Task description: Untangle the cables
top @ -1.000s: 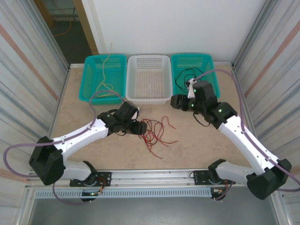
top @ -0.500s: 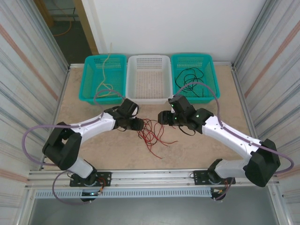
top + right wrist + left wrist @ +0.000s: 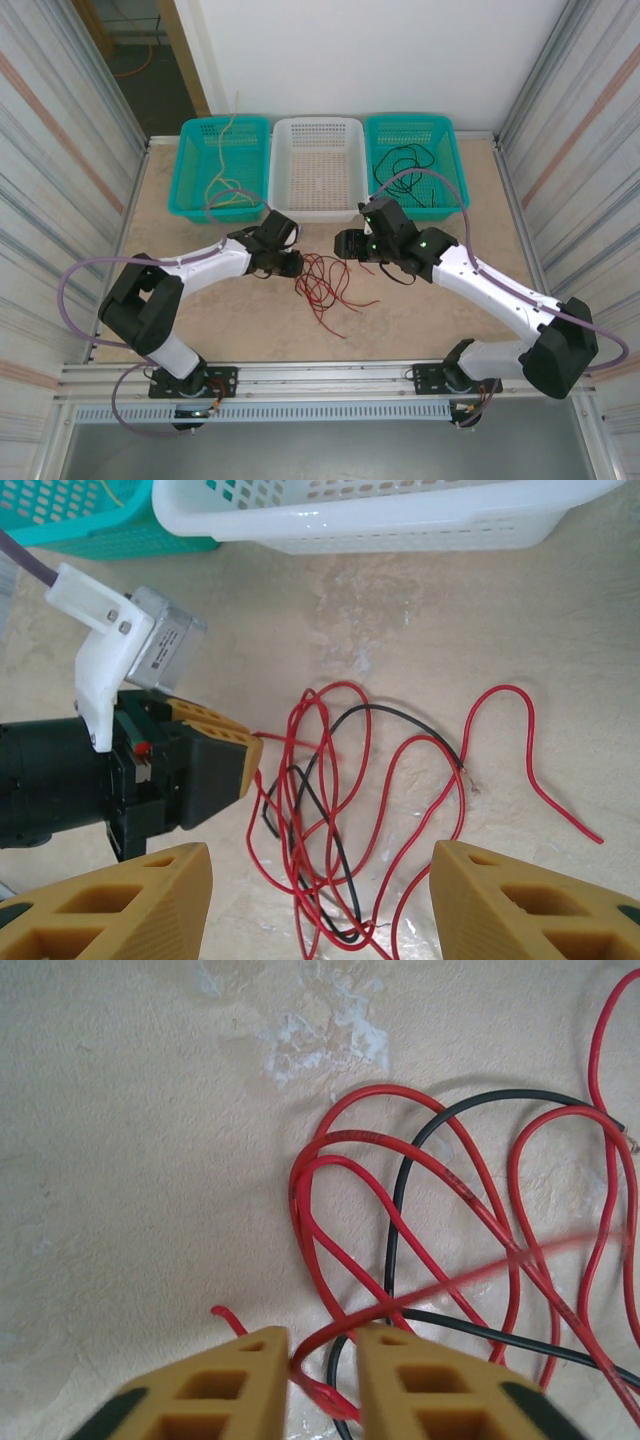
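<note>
On the pale, mottled surface point(image 3: 430, 320) between two arms, a loose tangle of red cables point(image 3: 325, 285) with one black cable point(image 3: 398, 1200) threaded through it lies just in front of a white basket point(image 3: 318, 121). The left tool point(image 3: 322, 1345) sits at the tangle's left edge, its yellow fingers point(image 3: 240, 1380) set a slim gap apart (a red strand runs through it, not visibly pinched). The right tool point(image 3: 320, 865) hangs over the tangle's far right side, jaws wide and holding nothing. Pale yellow cables point(image 3: 225, 185) lie in the left teal basket point(image 3: 225, 121); more black cables point(image 3: 405, 165) lie in the right teal basket point(image 3: 412, 118).
</note>
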`<move>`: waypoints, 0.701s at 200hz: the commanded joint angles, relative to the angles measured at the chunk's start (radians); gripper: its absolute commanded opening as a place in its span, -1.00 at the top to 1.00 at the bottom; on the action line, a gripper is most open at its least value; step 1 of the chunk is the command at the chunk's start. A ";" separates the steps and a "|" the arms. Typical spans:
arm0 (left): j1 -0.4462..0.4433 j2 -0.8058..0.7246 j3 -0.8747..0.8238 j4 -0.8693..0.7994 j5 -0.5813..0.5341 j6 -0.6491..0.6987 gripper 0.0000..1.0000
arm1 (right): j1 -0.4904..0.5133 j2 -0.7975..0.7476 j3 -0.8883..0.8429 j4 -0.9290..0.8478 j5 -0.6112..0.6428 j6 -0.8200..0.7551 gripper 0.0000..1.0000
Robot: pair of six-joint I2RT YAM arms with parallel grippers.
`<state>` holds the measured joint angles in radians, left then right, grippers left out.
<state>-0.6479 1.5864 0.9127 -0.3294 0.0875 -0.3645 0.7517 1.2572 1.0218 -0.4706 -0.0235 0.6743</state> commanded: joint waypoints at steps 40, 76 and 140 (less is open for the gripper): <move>-0.003 -0.137 0.041 -0.043 0.010 0.004 1.00 | 0.018 -0.004 0.013 0.039 -0.017 0.015 -0.17; -0.013 -0.335 0.092 -0.131 0.063 -0.002 1.00 | 0.029 -0.003 0.022 0.078 -0.071 -0.001 -0.18; -0.006 -0.515 0.302 -0.223 0.164 -0.003 1.00 | 0.159 0.035 0.116 0.153 -0.071 -0.084 -0.18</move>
<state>-0.6556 1.0973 1.1324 -0.5049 0.1783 -0.3603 0.8589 1.2846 1.0752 -0.3832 -0.0837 0.6525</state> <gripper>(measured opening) 0.062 0.587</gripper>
